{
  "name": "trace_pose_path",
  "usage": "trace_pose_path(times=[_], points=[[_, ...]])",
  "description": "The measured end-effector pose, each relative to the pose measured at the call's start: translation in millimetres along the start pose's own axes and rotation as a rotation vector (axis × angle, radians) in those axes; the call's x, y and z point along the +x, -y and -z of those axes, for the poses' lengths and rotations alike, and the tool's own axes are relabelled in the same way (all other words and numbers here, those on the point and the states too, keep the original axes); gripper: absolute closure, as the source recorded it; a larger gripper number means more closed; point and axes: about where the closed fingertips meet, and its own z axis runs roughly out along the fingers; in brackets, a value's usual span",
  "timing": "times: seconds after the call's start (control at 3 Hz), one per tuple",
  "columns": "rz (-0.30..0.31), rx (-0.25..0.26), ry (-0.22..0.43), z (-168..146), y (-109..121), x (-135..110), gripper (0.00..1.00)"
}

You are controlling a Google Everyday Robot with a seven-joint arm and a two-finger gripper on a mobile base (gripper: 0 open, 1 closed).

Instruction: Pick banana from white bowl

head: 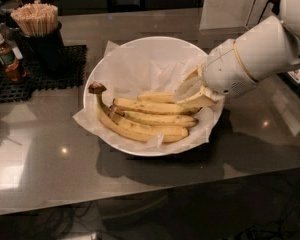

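The white bowl (140, 49), lined with crinkled white paper, sits in the middle of the dark counter and holds several yellow bananas. The banana (147, 106) is long and nearly straight and lies across the middle of the bowl, blunt end to the left. A curved banana (125, 130) with a big dark stem knob lies along the front rim. Another banana (162, 119) lies between them. My gripper (194, 93) reaches in from the right over the bowl's right rim. It is down at the right end of the banana and hides that end.
A black cup of wooden stirrers (38, 34) and a small brown sauce bottle (7, 59) stand on a black mat (65, 71) at the back left. My white arm (260, 54) spans the right side above the counter. The counter's front edge runs below the bowl.
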Motion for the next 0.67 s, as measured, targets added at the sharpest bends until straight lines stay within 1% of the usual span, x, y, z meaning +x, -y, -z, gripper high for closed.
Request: trace_pose_path(times=[0.33, 0.67], points=[[0.031, 0.124, 0.095, 31, 7, -20, 1.00], [0.092, 0.237, 0.213, 73, 11, -51, 1.00]])
